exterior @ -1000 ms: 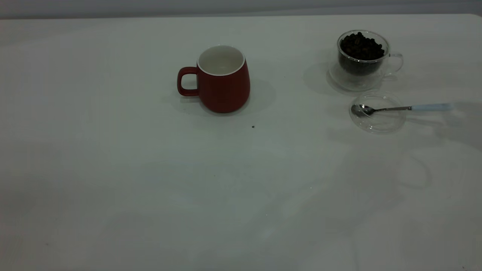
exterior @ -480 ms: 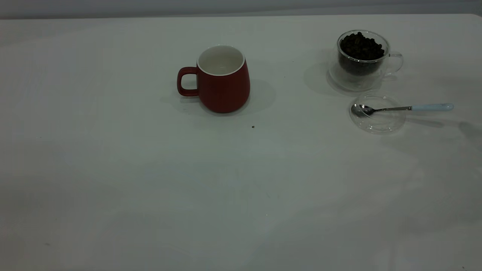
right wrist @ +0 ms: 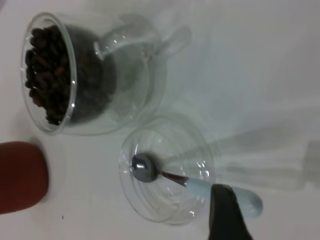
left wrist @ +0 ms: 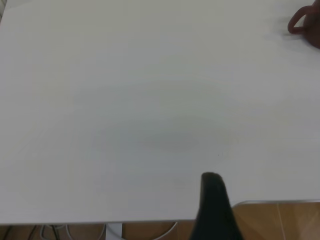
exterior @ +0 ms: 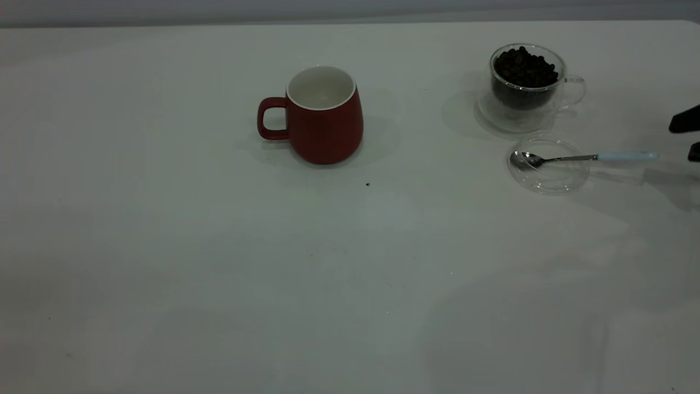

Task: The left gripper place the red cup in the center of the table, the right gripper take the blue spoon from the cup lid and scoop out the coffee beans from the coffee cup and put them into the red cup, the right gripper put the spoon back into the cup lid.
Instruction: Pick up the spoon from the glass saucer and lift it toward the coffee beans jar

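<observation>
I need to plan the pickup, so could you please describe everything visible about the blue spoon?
The spoon is a small teaspoon with a shiny metal bowl and neck and a pale blue handle. It lies flat, its bowl resting in the clear glass lid, the handle reaching out past the rim toward the right gripper at the table's right edge. Nothing grips it. It lies just in front of the coffee cup.

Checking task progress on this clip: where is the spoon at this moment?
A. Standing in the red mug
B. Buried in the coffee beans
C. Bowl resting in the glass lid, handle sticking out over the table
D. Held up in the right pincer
C: the spoon lies with its metal bowl in the glass lid and its pale-blue handle pointing out toward the right pincer at the table's edge.
</observation>
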